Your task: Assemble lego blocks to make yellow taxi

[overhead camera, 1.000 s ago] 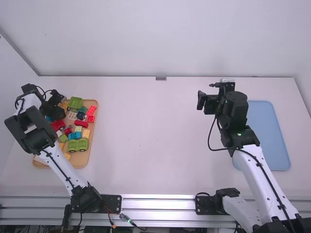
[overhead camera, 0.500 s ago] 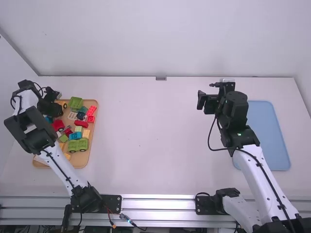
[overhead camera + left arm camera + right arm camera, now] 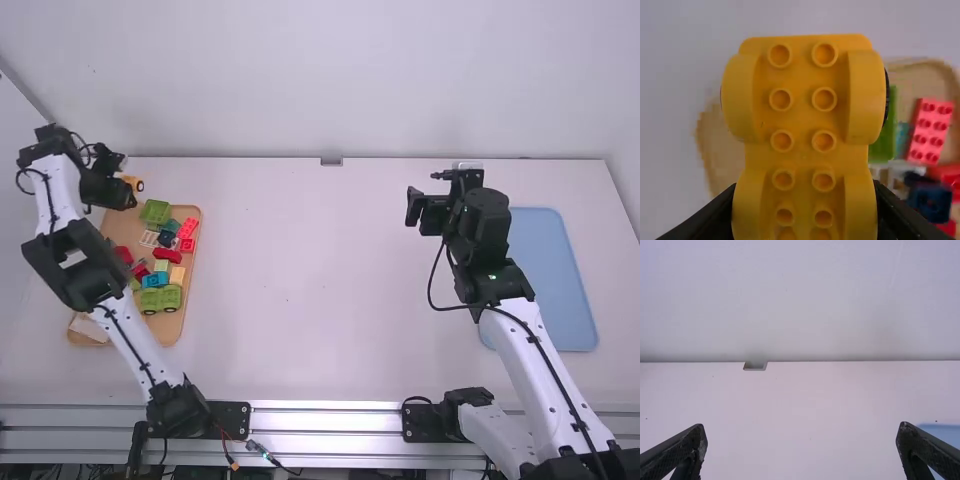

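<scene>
My left gripper [image 3: 122, 185] is over the tray's far left corner in the high view, shut on a yellow car base [image 3: 134, 184]. In the left wrist view the yellow car base [image 3: 802, 115] spans the space between the left gripper's [image 3: 806, 212] fingers, with round studs facing the camera and wheel arches along both sides. On the right side of the table, my right gripper [image 3: 438, 205] points away from the camera. From its own wrist camera the right gripper [image 3: 802, 432] is open, its fingers wide apart around nothing.
Under and beside the left arm lies a wooden tray [image 3: 196, 225] of mixed blocks, among them a green wheeled piece [image 3: 160, 298], a green block [image 3: 156, 212] and a red brick [image 3: 187, 228]. A blue tray [image 3: 555, 280] rests beside the right arm.
The left gripper has moved away from the camera toward the tray's far edge, carrying the yellow car base. More of the tray's left part is uncovered. The right arm has kept still.
</scene>
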